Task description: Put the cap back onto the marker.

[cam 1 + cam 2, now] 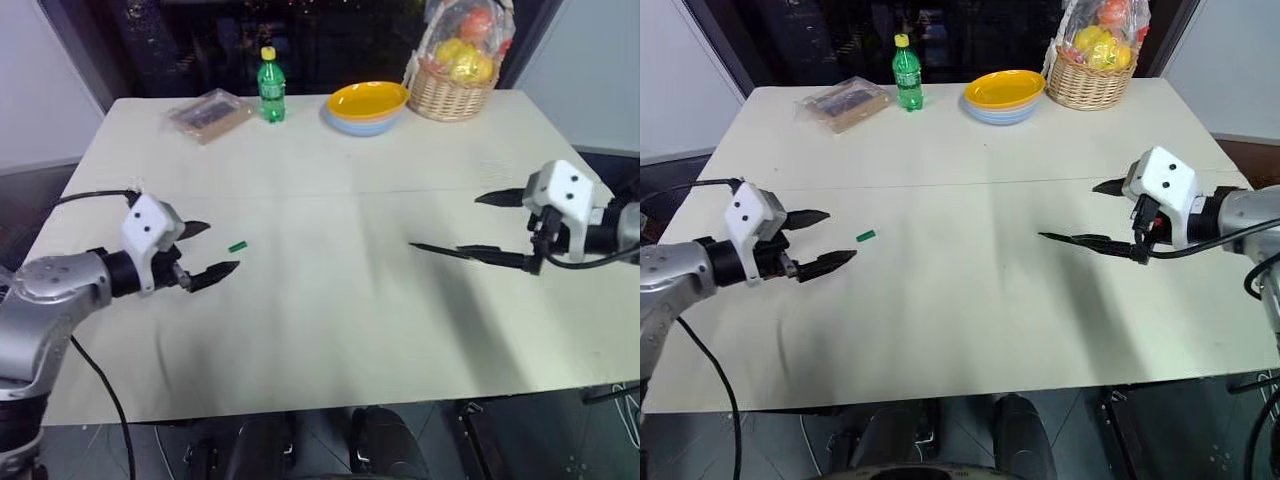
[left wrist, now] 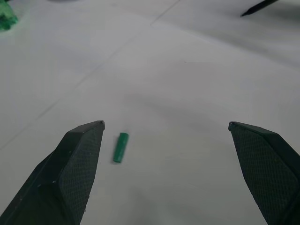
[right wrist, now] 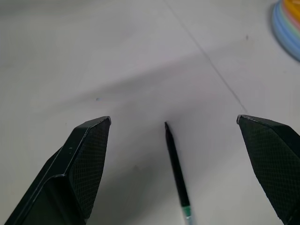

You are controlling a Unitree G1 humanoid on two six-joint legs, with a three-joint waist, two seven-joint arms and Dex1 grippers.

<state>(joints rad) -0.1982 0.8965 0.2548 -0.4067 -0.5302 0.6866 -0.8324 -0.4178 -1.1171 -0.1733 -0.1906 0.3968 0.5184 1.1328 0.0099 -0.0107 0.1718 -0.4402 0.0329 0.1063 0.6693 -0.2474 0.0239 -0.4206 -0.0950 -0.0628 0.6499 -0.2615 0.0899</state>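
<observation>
Cap: we see the cap (image 1: 237, 246) lying flat on the table (image 1: 330, 330), on the robot's left side, just ahead of the left gripper (image 1: 212, 250) and near its upper finger line; nothing touches it.
Marker: the marker (image 3: 176, 171) lies on the table under the right gripper (image 1: 487, 228), its pointed tip aimed toward the table's middle. In the right wrist view it sits between the two fingers, a green band near its hidden back end.
Left fingers: spread wide, empty.
Right fingers: spread wide, empty, above the marker, not closed on it.
Step in hand: we judge both pickups are not yet begun. The cap is tiny against the fingers, so we would centre it between them before closing; in the left wrist view it sits close to one finger, well off centre.
Marker grasp: we would take it toward the back half, leaving the tip free for the cap.
Open room: the table's middle between the arms is bare, good for bringing the two together.
Edges: bottle (image 1: 271, 84), stacked bowls (image 1: 367, 107), fruit basket (image 1: 456, 92) and a wrapped packet (image 1: 209, 114) sit along the far edge, well apart from the work.
</observation>
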